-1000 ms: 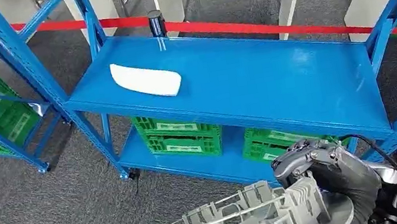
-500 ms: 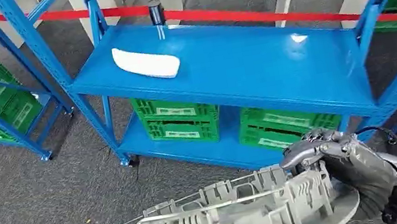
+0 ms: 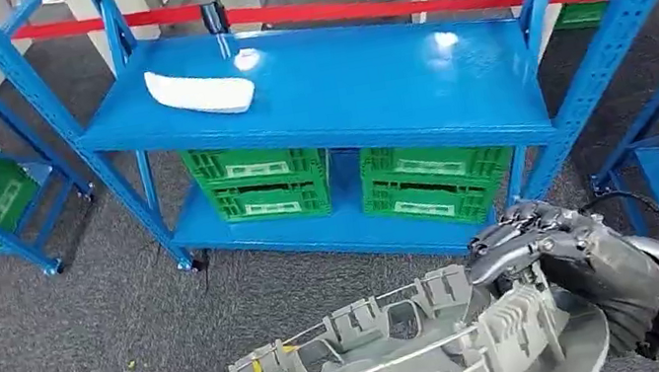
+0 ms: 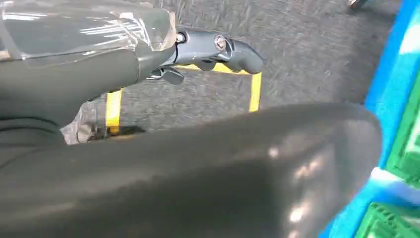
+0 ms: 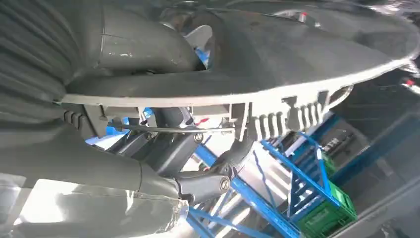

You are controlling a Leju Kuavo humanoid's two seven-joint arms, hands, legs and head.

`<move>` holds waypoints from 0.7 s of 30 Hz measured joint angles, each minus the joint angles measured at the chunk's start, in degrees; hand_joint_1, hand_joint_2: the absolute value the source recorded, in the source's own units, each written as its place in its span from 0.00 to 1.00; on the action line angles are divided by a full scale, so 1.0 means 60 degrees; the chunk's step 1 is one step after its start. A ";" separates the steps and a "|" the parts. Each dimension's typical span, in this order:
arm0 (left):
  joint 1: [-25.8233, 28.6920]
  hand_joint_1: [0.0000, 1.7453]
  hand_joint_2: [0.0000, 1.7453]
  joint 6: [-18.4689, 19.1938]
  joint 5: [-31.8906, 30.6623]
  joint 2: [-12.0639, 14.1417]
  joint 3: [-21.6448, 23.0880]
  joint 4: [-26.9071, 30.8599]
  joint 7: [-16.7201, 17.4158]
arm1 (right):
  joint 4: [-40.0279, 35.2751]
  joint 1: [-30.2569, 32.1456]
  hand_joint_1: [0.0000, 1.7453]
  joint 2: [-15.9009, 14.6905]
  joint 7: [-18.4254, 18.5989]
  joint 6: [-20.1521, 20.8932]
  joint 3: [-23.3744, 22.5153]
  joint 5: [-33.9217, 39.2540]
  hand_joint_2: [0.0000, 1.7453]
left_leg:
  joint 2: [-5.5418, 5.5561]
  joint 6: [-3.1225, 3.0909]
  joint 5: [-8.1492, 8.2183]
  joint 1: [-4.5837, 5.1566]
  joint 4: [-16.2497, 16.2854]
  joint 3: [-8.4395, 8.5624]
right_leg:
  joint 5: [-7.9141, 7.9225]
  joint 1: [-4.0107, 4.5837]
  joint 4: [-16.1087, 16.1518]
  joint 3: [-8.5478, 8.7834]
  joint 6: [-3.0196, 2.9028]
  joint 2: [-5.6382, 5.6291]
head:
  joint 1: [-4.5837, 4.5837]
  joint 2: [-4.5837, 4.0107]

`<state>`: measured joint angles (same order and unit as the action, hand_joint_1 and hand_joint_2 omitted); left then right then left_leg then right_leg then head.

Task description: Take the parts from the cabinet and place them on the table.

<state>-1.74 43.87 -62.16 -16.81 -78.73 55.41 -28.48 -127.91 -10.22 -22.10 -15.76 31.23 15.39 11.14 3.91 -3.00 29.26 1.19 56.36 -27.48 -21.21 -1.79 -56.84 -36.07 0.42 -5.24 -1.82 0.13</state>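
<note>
The green crates (image 3: 267, 182) under the blue shelf (image 3: 360, 86) carry pale labels, too small to read. The right hand (image 3: 556, 255) grips the near end of the long grey ribbed part (image 3: 374, 369), held level above the carpet in front of the rack. The left hand (image 4: 148, 54) lies against the part's smooth dark underside; whether it actually clasps it, I cannot tell. A white part (image 3: 199, 92) lies on the shelf.

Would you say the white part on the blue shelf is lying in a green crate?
No, the white part lies bare on the shelf top.
</note>
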 joint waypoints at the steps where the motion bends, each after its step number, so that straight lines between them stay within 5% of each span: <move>1: -0.0010 0.00 0.00 0.0018 0.0018 0.0018 0.0004 0.0069 0.0036 | -0.0011 0.0000 1.00 0.0011 0.0004 -0.0004 0.0011 -0.0065 1.00 | -0.0074 -0.0066 -0.0106 0.0043 -0.0086 -0.0009 | 0.0101 0.0017 0.0076 -0.0002 0.0072 -0.0074 | 0.0011 0.0000; 2: -0.0010 0.00 0.00 0.0044 0.0055 0.0015 0.0000 0.0138 0.0040 | -0.0011 0.0012 1.00 0.0011 0.0007 -0.0004 0.0014 -0.0113 1.00 | -0.0188 -0.0112 -0.0402 -0.0125 -0.0406 -0.0065 | 0.0105 0.0049 0.0025 -0.0065 0.0015 0.0056 | 0.0026 0.0000; 3: -0.0006 0.00 0.00 0.0069 0.0058 0.0015 -0.0004 0.0182 0.0073 | -0.0015 0.0000 1.00 0.0011 0.0000 -0.0007 0.0007 -0.0142 1.00 | -0.0267 -0.0108 -0.0554 -0.0084 -0.0489 -0.0090 | -0.0265 0.0108 -0.0163 -0.0238 -0.0070 0.0437 | 0.0032 0.0000; 4: 0.0014 0.00 0.00 0.0080 0.0055 0.0018 -0.0011 0.0233 0.0083 | -0.0015 -0.0031 1.00 0.0015 -0.0007 -0.0007 0.0011 -0.0186 1.00 | -0.0340 -0.0156 -0.0701 -0.0105 -0.0492 -0.0261 | -0.0853 0.0090 -0.0693 -0.0463 -0.0172 0.0624 | 0.0092 0.0000; 5: 0.0054 0.00 0.00 0.0098 0.0051 0.0007 -0.0015 0.0269 0.0120 | -0.0015 -0.0017 1.00 0.0032 -0.0029 -0.0007 0.0007 -0.0247 1.00 | -0.0420 -0.0091 -0.0826 -0.0109 -0.0491 -0.0422 | -0.1402 0.0066 -0.1353 -0.0615 -0.0210 0.0716 | 0.0124 0.0000; 6: 0.0079 0.00 0.00 0.0098 0.0047 0.0000 -0.0026 0.0295 0.0131 | -0.0015 0.0024 1.00 0.0062 -0.0047 -0.0007 0.0007 -0.0302 1.00 | -0.0494 -0.0075 -0.0947 -0.0113 -0.0485 -0.0588 | -0.1775 0.0043 -0.2031 -0.0734 -0.0182 0.0760 | 0.0106 0.0000; 7: 0.0092 0.00 0.00 0.0102 0.0044 -0.0007 -0.0040 0.0331 0.0149 | -0.0015 0.0054 1.00 0.0076 -0.0062 -0.0007 0.0000 -0.0342 1.00 | -0.0570 -0.0047 -0.1072 -0.0121 -0.0466 -0.0764 | -0.1863 0.0016 -0.2611 -0.0830 -0.0066 0.0767 | 0.0113 0.0000; 8: 0.0097 0.00 0.00 0.0117 0.0029 -0.0007 -0.0047 0.0361 0.0160 | -0.0015 0.0087 1.00 0.0084 -0.0073 -0.0007 -0.0004 -0.0379 1.00 | -0.0642 -0.0002 -0.1198 -0.0141 -0.0430 -0.0958 | -0.1671 -0.0022 -0.2929 -0.0748 0.0112 0.0769 | 0.0109 0.0000; 10: 0.0097 0.00 0.00 0.0164 0.0025 -0.0007 -0.0051 0.0404 0.0171 | -0.0015 0.0135 1.00 0.0109 -0.0109 -0.0004 -0.0018 -0.0393 1.00 | -0.0745 0.0122 -0.1409 -0.0219 -0.0262 -0.1411 | -0.0965 -0.0098 -0.2423 -0.0060 0.0480 0.0780 | 0.0102 0.0000; 11: 0.0096 0.00 0.00 0.0182 0.0018 -0.0004 -0.0051 0.0419 0.0167 | -0.0015 0.0142 1.00 0.0135 -0.0135 -0.0004 -0.0026 -0.0397 1.00 | -0.0776 0.0203 -0.1477 -0.0264 -0.0106 -0.1648 | -0.0870 -0.0143 -0.1685 0.0553 0.0558 0.0807 | 0.0113 0.0000; 12: 0.0094 0.00 0.00 0.0186 0.0007 0.0029 -0.0051 0.0463 0.0145 | -0.0015 0.0138 1.00 0.0160 -0.0157 0.0000 -0.0033 -0.0404 1.00 | -0.0797 0.0277 -0.1525 -0.0241 0.0083 -0.1803 | -0.1407 -0.0179 -0.0790 0.1124 0.0537 0.0831 | 0.0109 0.0000; 13: 0.0099 0.00 0.00 0.0186 0.0000 0.0033 -0.0055 0.0521 0.0124 | -0.0026 0.0153 1.00 0.0189 -0.0171 0.0004 -0.0033 -0.0419 1.00 | -0.0786 0.0328 -0.1553 -0.0212 0.0240 -0.1958 | -0.1827 -0.0043 -0.0038 0.1683 0.0397 0.0807 | 0.0146 0.0000; 17: 0.0130 0.00 0.00 0.0182 -0.0029 0.0025 -0.0051 0.0550 0.0055 | -0.0040 0.0236 1.00 0.0233 -0.0259 0.0014 -0.0073 -0.0419 1.00 | -0.0795 0.0517 -0.1924 -0.0312 0.0188 -0.2010 | -0.1633 -0.0042 -0.0189 0.1284 -0.0079 0.0870 | 0.0051 0.0000; 19: 0.0138 0.00 0.00 0.0178 -0.0026 0.0011 -0.0051 0.0550 0.0043 | -0.0040 0.0225 1.00 0.0248 -0.0281 0.0022 -0.0069 -0.0411 1.00 | -0.0756 0.0613 -0.0780 -0.0336 0.0775 -0.2184 | -0.1401 -0.0018 -0.0194 0.1052 -0.0215 0.0895 | 0.0036 0.0000; 21: 0.0131 0.00 0.00 0.0178 -0.0011 0.0007 -0.0047 0.0550 0.0029 | -0.0036 0.0232 1.00 0.0259 -0.0299 0.0026 -0.0062 -0.0404 1.00 | -0.0744 0.0678 0.0424 -0.0336 0.2289 -0.2453 | -0.1129 0.0037 -0.0205 0.0790 -0.0253 0.0893 | 0.0037 0.0000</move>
<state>-0.95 44.94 -62.23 -16.76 -79.01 58.71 -28.30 -128.13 -8.83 -20.55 -17.55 31.39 15.02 8.72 -0.55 1.06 31.80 -0.83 70.09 -42.20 -27.98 -1.57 -58.07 -31.33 -1.10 0.12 -1.60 0.13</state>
